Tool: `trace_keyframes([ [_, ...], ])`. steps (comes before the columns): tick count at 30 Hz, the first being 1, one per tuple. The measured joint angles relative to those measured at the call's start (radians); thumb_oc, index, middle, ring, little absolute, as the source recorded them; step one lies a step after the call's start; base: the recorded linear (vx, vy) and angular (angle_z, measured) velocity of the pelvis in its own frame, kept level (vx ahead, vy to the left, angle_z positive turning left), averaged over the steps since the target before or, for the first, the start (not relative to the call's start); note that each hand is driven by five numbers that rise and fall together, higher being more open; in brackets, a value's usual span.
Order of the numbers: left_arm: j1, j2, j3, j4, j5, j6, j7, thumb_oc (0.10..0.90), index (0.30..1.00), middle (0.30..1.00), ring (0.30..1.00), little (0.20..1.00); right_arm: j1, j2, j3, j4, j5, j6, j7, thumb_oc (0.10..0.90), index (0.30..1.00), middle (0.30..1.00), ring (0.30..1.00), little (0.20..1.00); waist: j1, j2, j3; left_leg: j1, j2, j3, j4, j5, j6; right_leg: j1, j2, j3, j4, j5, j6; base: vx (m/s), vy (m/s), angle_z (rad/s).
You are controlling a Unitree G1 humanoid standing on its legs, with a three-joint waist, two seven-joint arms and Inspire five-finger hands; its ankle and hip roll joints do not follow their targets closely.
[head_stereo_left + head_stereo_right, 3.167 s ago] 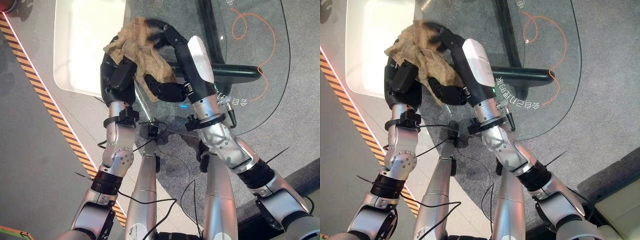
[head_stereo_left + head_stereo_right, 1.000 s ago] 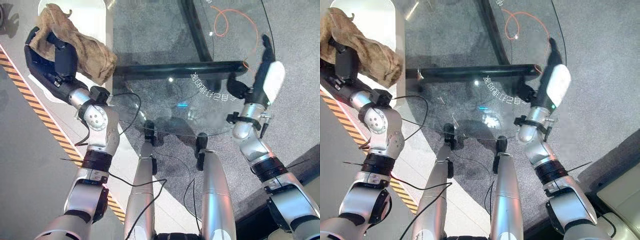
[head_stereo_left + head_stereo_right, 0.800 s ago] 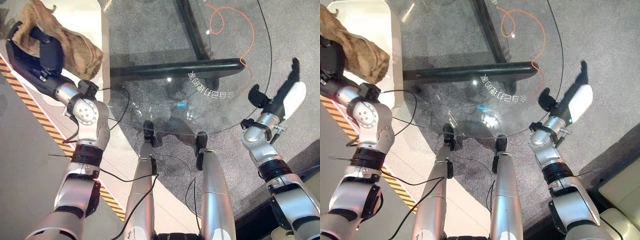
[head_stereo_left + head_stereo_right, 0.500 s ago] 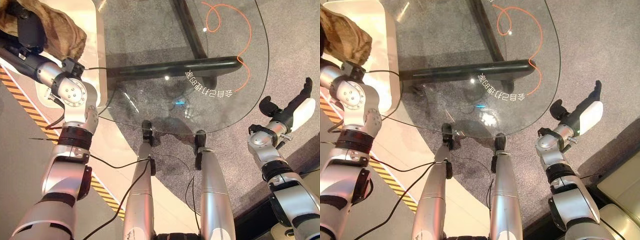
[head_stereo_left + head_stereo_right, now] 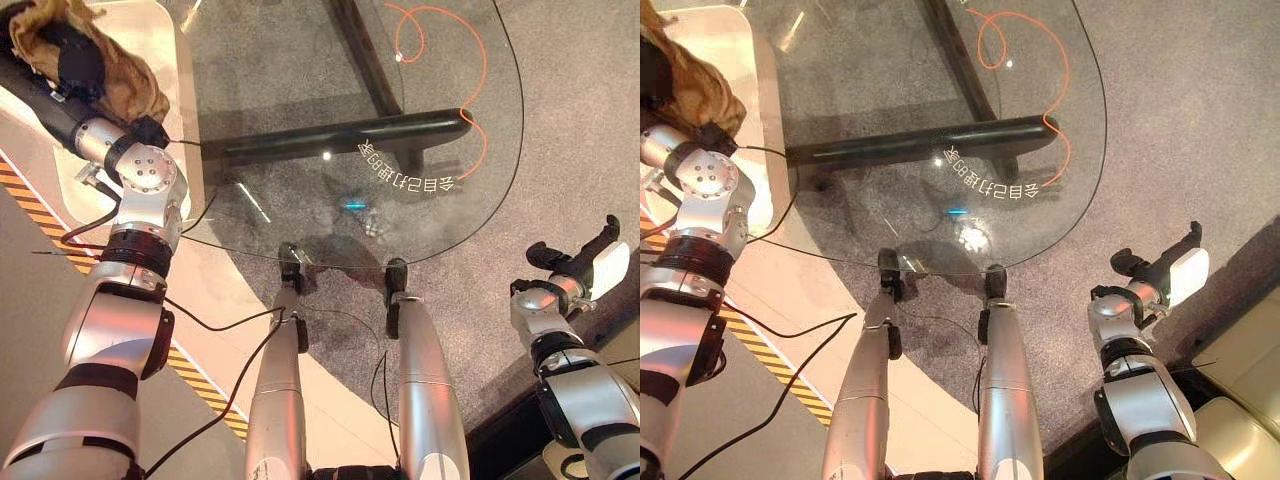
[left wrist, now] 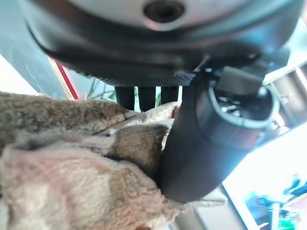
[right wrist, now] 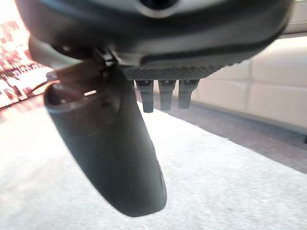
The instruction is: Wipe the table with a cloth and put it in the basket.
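The left hand [image 5: 62, 62] is at the far left of the scene, its fingers and thumb curled round the brown cloth [image 5: 120, 80]. The cloth is bunched up in the grip: part of it stands above the hand at the far side, and a thicker fold hangs to the right of the hand, over the white basket [image 5: 175, 40]. Seen from the left wrist, the fuzzy cloth [image 6: 72, 163] fills the palm side of the hand, pressed against the thumb [image 6: 206, 139], with the fingertips [image 6: 146, 98] showing just past its upper edge. The cloth is held in the air and touches neither the basket's rim nor the table.

The white basket stands on the left part of the round glass table [image 5: 300, 80]. The table top is transparent, and its dark base bar [image 5: 340, 135] shows through it, with an orange line [image 5: 470, 90] looping on the far right part of the glass.

The right hand [image 5: 585, 265] is well apart from the table, low at the right and over the carpet, with nothing in it. Its fingers are relaxed and nearly straight, as the right wrist view shows, where the thumb [image 7: 110, 143] and fingertips [image 7: 165, 93] stand free above the carpet.
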Motion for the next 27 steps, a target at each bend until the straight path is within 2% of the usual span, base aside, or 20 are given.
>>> trace_keyframes([
  [15,-0.004,0.004,0.010,0.119,-0.025,0.090,-0.009,0.100,0.300,0.300,0.300,0.200,0.020,0.042,0.005,0.013,-0.002,0.022,0.029,0.800,0.900,0.900,0.900,0.900,0.001,-0.020,0.000,-0.019,0.001,0.004,0.000,-0.001,0.000,-0.019,0.002,0.003,-0.001,0.002,0.000,0.00,0.009,0.00],
  [20,-0.013,0.035,0.011,0.156,-0.040,0.164,-0.075,0.100,0.300,0.300,0.300,0.200,0.011,0.042,0.008,0.006,-0.011,0.025,0.029,0.800,0.900,0.900,0.900,0.900,-0.002,-0.026,0.000,-0.036,0.006,0.007,0.001,-0.001,0.001,-0.032,0.007,0.005,-0.016,0.011,0.002,0.01,0.015,-0.03],
  [27,-0.016,0.035,0.014,0.195,-0.087,0.277,-0.169,0.100,0.300,0.300,0.300,0.200,0.014,0.042,0.009,0.005,-0.012,0.028,0.029,0.800,0.900,0.900,0.900,0.900,-0.002,-0.028,0.000,-0.037,0.006,0.008,0.001,-0.001,0.001,-0.033,0.007,0.006,-0.018,0.011,0.002,0.00,0.004,-0.01],
])
